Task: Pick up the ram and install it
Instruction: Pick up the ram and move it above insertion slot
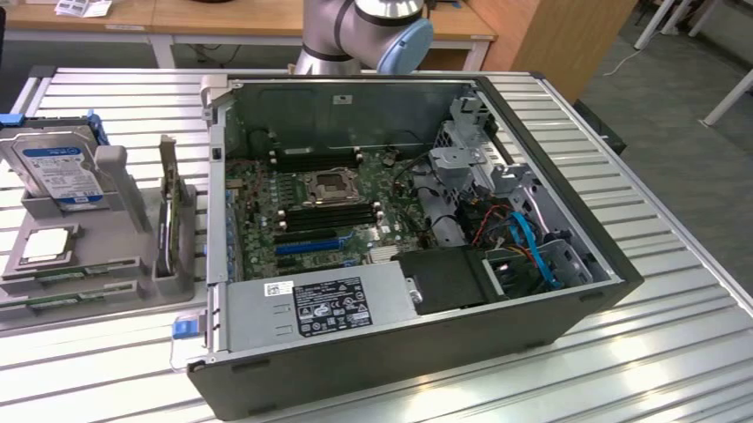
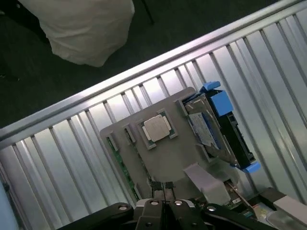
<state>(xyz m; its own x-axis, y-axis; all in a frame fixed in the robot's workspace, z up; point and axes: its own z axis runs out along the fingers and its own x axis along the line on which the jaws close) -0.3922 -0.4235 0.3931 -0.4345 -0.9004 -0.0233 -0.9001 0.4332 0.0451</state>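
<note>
Table (image 1: 659, 220): ribbed aluminium slats, bright and reflective, with wooden desks behind it.

Computer case (image 1: 471, 361): matt black box lying open-side up, centre of the exterior view. Inside is a green motherboard (image 1: 264, 189) with a square metal socket (image 1: 330, 187) and long black slots (image 1: 335, 216). A grey power supply (image 1: 317, 308) with a printed label sits at the near edge. Blue cables (image 1: 535, 247) lie on the exterior view's right side.

Robot arm (image 1: 353, 26): grey tube with a pale blue joint cap, top centre of the exterior view.

Fixture tray (image 1: 118, 242) (image 2: 177, 153): grey moulded plastic, smooth, on the table at the exterior view's left, beside the case.

Hard drive (image 1: 59, 172) (image 2: 204, 129): silver slab with a blue label, propped in the tray, with a blue plastic bracket (image 2: 218, 103) on it.

Thin board (image 1: 171, 211): stands on edge in a grey holder between the hard drive and the case.

Processor (image 1: 48, 242) (image 2: 157, 128): square with a dull metal lid, flat in a tray recess.

Ram (image 1: 65, 269) (image 2: 122, 165): long narrow green stick, seated on edge in a tray groove at the exterior view's lower left. A second like it lies just below.

Pincer (image 2: 163, 188): black metal, fingertips close together with a narrow gap, gripping nothing. It appears over the tray's rim near one end of the ram; contact cannot be told.
</note>
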